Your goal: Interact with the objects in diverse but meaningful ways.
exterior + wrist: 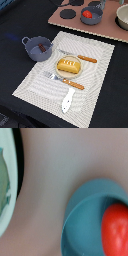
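Observation:
On the toy kitchen top (107, 30) at the back stands a grey-blue pot (92, 16) with the red tomato (87, 14) in it. The wrist view looks closely down on this pot (82, 220) and tomato (116, 230). A grey part (101, 4) at the top edge of the exterior view, just above that pot, may be my gripper; its fingers do not show in either view. A second pot (39, 48) holding the brown sausage (42, 48) stands at the placemat's corner. The bread loaf (69, 65) lies on the tan plate (58, 71). An orange-handled knife (82, 58) and fork (65, 81) flank it.
A striped placemat (35, 85) lies on the dark table. A white utensil (67, 101) lies near its front edge. Black burner discs (67, 12) sit on the kitchen top. A pale bowl (123, 17) stands at the exterior view's right, and its rim shows in the wrist view (10, 193).

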Tool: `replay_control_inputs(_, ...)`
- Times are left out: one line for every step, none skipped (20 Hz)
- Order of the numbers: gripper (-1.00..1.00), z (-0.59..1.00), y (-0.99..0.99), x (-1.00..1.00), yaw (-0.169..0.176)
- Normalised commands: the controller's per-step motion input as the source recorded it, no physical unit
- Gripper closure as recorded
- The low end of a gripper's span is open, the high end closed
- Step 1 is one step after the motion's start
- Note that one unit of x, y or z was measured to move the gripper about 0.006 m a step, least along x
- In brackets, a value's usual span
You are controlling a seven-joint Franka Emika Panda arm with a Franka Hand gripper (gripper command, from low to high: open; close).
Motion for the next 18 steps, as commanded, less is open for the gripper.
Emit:
replay_control_inputs(-1.0,0.15,-0.89,0.51,-0.007)
replay_control_inputs(-1.0,0.15,-0.89,0.51,-0.005)
replay_control_inputs(-1.0,0.14,-0.9,0.51,-0.003)
replay_control_inputs(-1.0,0.15,-0.9,0.51,-0.004)
replay_control_inputs(-1.0,0.14,-0.9,0.5,-0.005)
replay_control_inputs(-1.0,0.14,-0.91,0.49,-0.004)
replay_control_inputs(-1.0,0.12,-0.91,0.47,-0.004)
replay_control_inputs(-1.0,0.1,-0.92,0.45,-0.002)
replay_control_inputs(-1.0,0.1,-0.92,0.44,-0.005)
replay_control_inputs(-1.0,0.09,-0.93,0.43,-0.005)
replay_control_inputs(-1.0,0.09,-0.92,0.42,-0.01)
replay_control_inputs(-1.0,0.09,-0.92,0.41,-0.01)
replay_control_inputs(-1.0,0.08,-0.92,0.41,-0.009)
replay_control_inputs(-1.0,0.08,-0.92,0.41,-0.009)
replay_control_inputs(-1.0,0.07,-0.92,0.39,-0.01)
replay_control_inputs(-1.0,0.06,-0.92,0.39,-0.01)
replay_control_inputs(-1.0,0.05,-0.92,0.38,-0.012)
replay_control_inputs(-1.0,0.05,-0.91,0.38,-0.014)
